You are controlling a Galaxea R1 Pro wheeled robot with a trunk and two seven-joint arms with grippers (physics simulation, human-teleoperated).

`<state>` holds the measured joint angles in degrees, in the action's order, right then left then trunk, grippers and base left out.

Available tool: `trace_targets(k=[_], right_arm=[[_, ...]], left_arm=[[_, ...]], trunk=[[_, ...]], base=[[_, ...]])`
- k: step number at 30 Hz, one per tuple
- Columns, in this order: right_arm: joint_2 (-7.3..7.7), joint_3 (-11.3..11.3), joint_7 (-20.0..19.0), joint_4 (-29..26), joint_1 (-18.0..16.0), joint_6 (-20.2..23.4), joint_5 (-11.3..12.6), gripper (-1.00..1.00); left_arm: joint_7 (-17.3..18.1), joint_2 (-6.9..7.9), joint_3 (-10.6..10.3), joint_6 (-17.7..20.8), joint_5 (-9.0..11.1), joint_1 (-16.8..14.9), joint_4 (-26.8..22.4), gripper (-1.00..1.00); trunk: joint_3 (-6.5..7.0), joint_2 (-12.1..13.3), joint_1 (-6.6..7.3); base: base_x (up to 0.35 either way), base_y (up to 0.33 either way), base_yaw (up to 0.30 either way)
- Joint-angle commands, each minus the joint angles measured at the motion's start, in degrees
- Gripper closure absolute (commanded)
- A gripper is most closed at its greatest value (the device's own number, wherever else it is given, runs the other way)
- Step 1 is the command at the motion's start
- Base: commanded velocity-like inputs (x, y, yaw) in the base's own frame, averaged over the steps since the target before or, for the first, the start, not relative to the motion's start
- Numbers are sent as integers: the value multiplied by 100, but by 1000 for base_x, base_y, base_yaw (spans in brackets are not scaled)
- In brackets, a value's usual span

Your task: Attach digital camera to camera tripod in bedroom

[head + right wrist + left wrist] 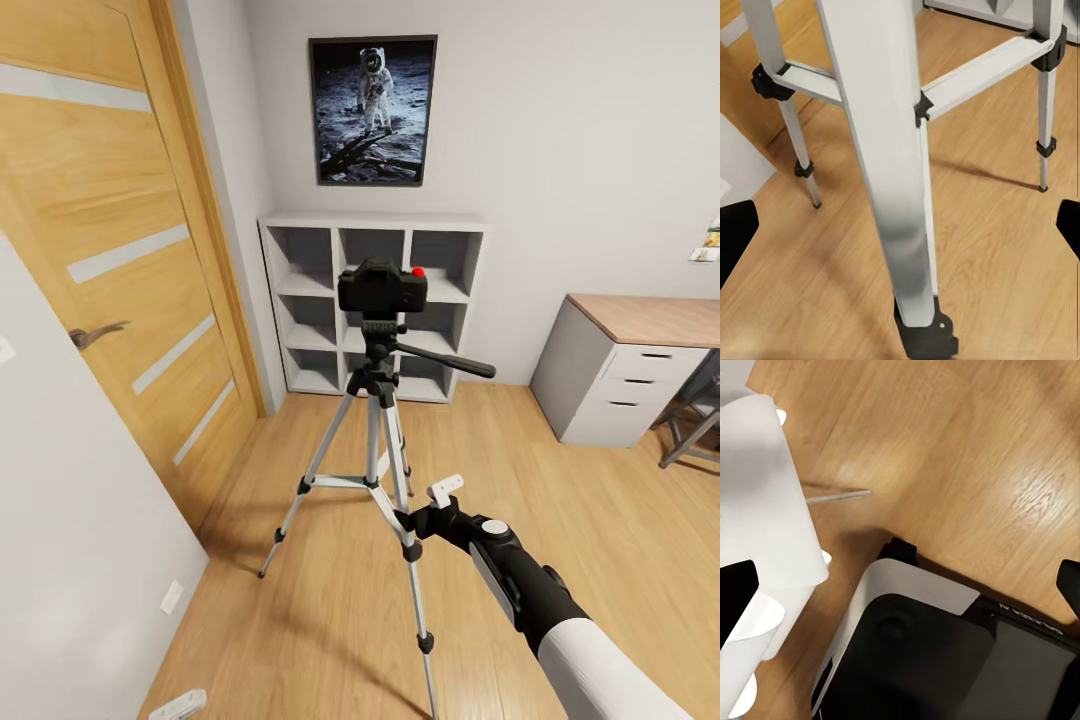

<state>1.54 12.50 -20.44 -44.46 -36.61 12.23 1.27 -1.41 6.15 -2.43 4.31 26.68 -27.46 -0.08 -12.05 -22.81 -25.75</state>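
The black digital camera (381, 288), with its red spot at the top corner, sits on the head of the camera tripod (373, 440). The tripod stands on the wood floor in front of the white cube shelf, and its long black pan handle (447, 361) points right. My right gripper (425, 505) is low beside the tripod's near leg. In the right wrist view that silver leg (881, 150) runs between the black fingertips (735, 240), which stand wide apart and open. In the left wrist view my left gripper (900, 592) is open over the floor and my own base (945, 660).
An oak door (120, 250) fills the left and a white wall (60, 520) juts out at the near left. The cube shelf (310, 300) stands under an astronaut poster (373, 110). A desk with drawers (630, 370) and a chair (695, 425) are at the right.
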Motion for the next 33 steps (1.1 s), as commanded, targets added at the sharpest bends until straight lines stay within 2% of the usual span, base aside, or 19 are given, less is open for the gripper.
trace_targets(k=[1, 13, 27, 33], right_arm=[[10, 12, -5, -10, -4, 34, 14, -100], [38, -175, -42, -10, -6, 15, 14, -100], [40, -208, -48, -10, -4, 18, 5, -100], [40, -198, -48, -17, -4, 17, -53, -100]], left_arm=[[-13, 0, -27, 20, 40, -5, -1, -100], [-12, 0, -29, 17, 39, -5, -1, -100], [-14, 0, -28, 25, 39, -5, -1, -100], [-17, -22, -24, 19, 47, -5, -1, -100]], trunk=[[-11, -11, -3], [-11, -11, -3], [-11, -11, -3], [-11, -11, -3]], base=[[-4, 0, 0], [-1, 0, 0], [-3, 0, 0], [-267, 0, 0]])
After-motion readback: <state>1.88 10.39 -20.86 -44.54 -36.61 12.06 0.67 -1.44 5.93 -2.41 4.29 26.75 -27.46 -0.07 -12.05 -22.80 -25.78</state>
